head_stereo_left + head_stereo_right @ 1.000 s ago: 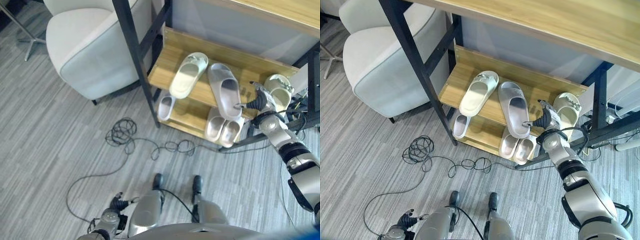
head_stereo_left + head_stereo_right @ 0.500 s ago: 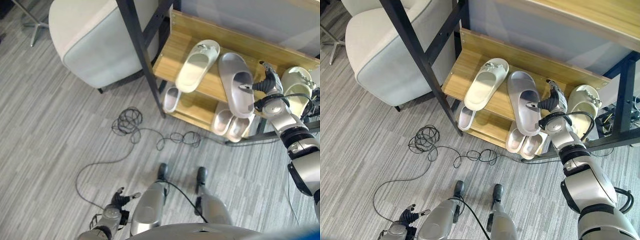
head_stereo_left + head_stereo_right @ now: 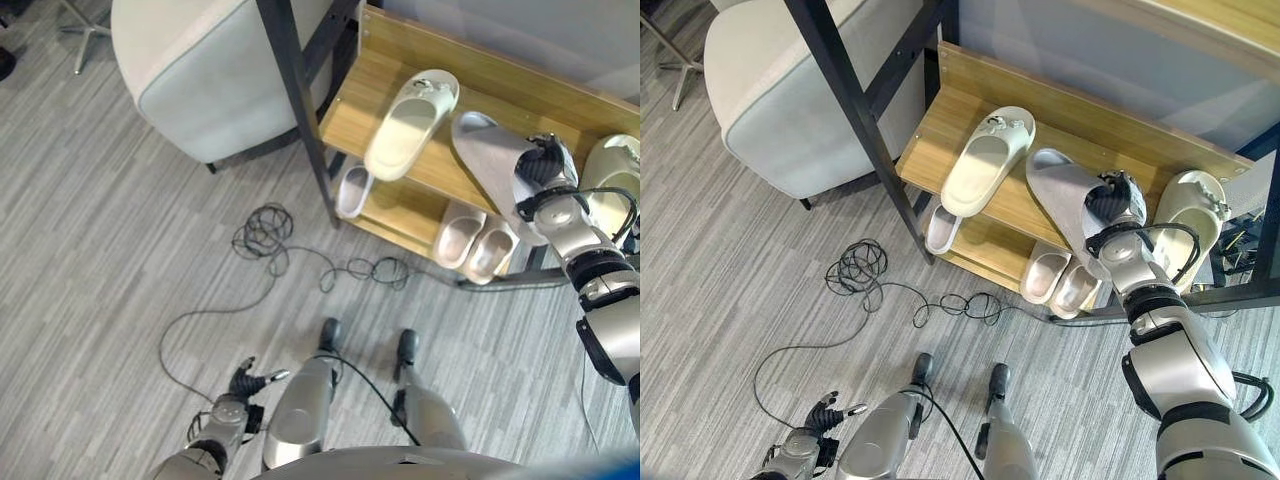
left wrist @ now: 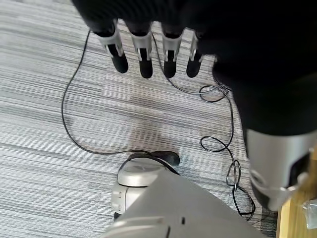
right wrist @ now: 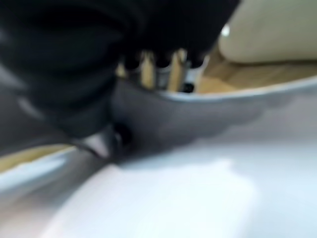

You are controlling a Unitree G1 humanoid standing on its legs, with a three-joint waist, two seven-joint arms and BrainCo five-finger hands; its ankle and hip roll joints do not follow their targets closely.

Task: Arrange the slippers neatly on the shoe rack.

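On the upper shelf (image 3: 930, 150) of the rack, a grey slipper (image 3: 1065, 195) is grasped by the right hand (image 3: 1118, 203): in the right wrist view the fingers (image 5: 171, 74) are seen hooked over the slipper's edge with the thumb on the near side, so the strap is pinched between them. The grey slipper is tilted, its footbed turned up toward the camera and its heel end projecting past the shelf's front edge. Just to its left a cream slipper (image 3: 986, 162) is laid flat at a slant, its toe toward the back board and its heel at the front edge; the two are close but apart near the toes. To the right of the hand a second cream slipper (image 3: 1193, 215) is set at the shelf's right end, beside the black frame post. Bare wood is left along the back board and at the shelf's left end.

On the lower shelf a pair of grey slippers (image 3: 1060, 278) is placed side by side beneath the held one, and a single pale slipper (image 3: 941, 228) lies further left, beside the black leg (image 3: 865, 105).

Low by the floor, well apart from the rack, the left hand (image 3: 243, 385) is hung with fingers (image 4: 143, 52) relaxed and straight, nothing in it. A grey chair (image 3: 810, 95) is stood left of the rack.
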